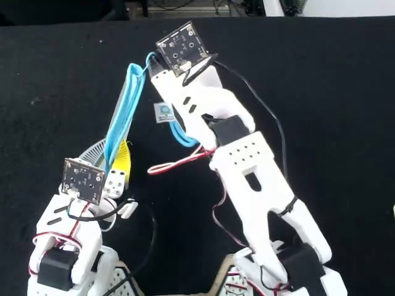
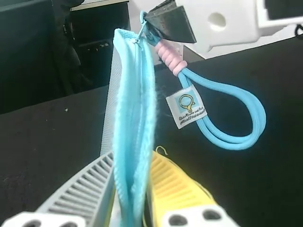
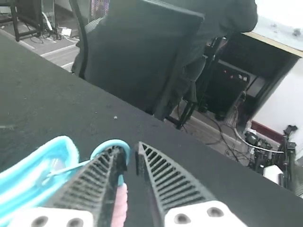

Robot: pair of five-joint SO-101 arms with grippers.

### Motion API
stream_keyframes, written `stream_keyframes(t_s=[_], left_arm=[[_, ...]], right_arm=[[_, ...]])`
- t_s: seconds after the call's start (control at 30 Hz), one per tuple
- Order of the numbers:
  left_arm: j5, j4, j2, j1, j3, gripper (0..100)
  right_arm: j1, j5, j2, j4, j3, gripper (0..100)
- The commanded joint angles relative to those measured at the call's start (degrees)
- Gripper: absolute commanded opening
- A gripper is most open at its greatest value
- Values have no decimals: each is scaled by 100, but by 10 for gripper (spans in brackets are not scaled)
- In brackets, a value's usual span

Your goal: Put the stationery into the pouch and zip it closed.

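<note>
- Pouch (image 1: 123, 114): a light-blue zip pouch, stood on edge and stretched between the two grippers over the black table (image 1: 333, 92). In the high view it ran as a narrow band from the lower-left arm up toward the other arm's tip.
- Left gripper (image 1: 111, 155): clamped on the near end of the pouch. In the left wrist view, its grey finger (image 2: 80, 189) and yellow finger (image 2: 175, 184) pressed the blue fabric (image 2: 132, 132) from either side.
- Right gripper (image 1: 150, 63): drawn almost together at the far end of the pouch, grasping the zipper pull (image 2: 227, 127). In the right wrist view, the two black fingers (image 3: 170, 184) left only a narrow gap, with blue cord and a pink bead (image 3: 119, 208) lying in it. The pouch end (image 3: 33, 175) lay just beside them.
- Zipper pull, seen from the left wrist: the dark tip of the right gripper (image 2: 163, 21) met the slider at the pouch's top corner. The pink bead (image 2: 168, 56) sat just below it. The blue cord loop hung clear of the pouch, carrying a small white label (image 2: 186, 106).
- High view: the cord loop (image 1: 182, 137) and the label (image 1: 163, 113) lay beside the right arm's white body.
- Background, right wrist view: a dark office chair (image 3: 142, 56) stood beyond the table edge.
</note>
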Motion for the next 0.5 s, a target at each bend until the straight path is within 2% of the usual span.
stream_keyframes(t_s=[0.0, 0.2, 0.33, 0.4, 0.47], left_arm=[[44, 176, 26, 92, -189, 29], [44, 167, 26, 92, -171, 29], [44, 132, 26, 92, -154, 29], [44, 123, 35, 101, -154, 29], [35, 123, 35, 101, -154, 29]], right_arm=[[695, -35, 110, -246, -356, 11], [668, -35, 75, -220, -347, 11], [413, -26, -145, 519, -453, 19], [211, -26, -365, 1046, -505, 69], [-26, -26, -602, 1530, -541, 159]])
